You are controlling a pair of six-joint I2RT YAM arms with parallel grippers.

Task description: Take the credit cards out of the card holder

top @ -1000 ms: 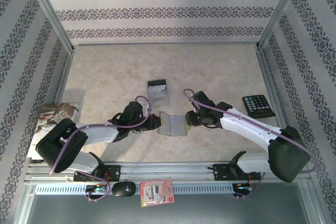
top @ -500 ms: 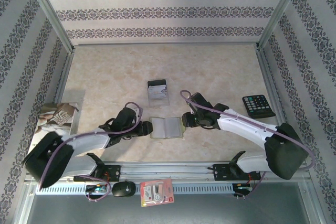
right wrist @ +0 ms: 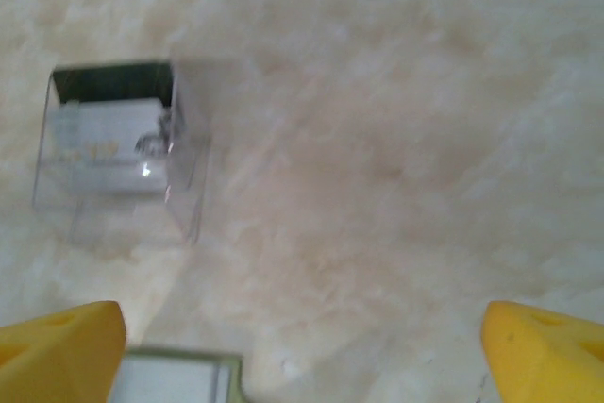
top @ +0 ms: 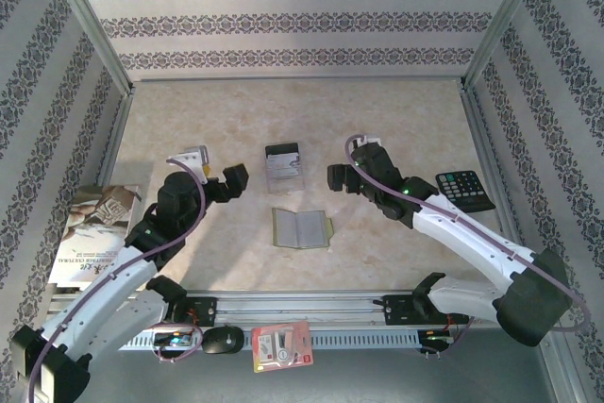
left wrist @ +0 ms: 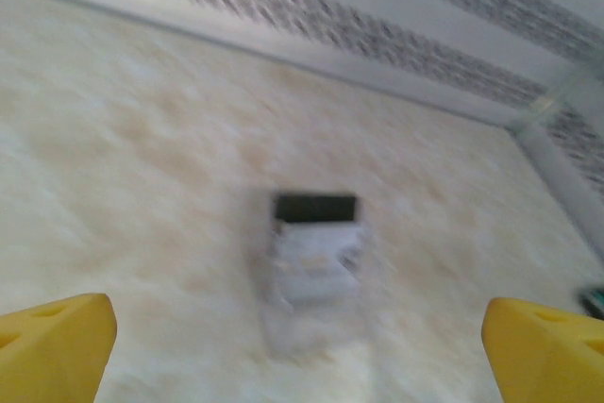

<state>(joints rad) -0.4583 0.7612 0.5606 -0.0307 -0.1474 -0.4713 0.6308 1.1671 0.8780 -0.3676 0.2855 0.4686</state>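
The card holder lies opened flat on the table, near the centre, between the two arms and touched by neither. A clear plastic box with cards in it stands just beyond its far edge. It is blackish at the far end and translucent nearer the holder. A bare strip of table separates the box from the holder.

The left gripper hovers to the left of the box, jaws spread wide, holding nothing. The right gripper hovers to its right, jaws likewise spread and empty.

Judged from this layout, extraction cannot be called complete. Whether a card remains in the pale inner pockets cannot be told.

Probable faults from here:
- Either gripper, if it descends or sweeps inward, may push the clear box across the table or onto the holder.
- Both arms flank the same small area, so converging together risks finger contact.
- A nudge on one leaf may fold the holder shut.
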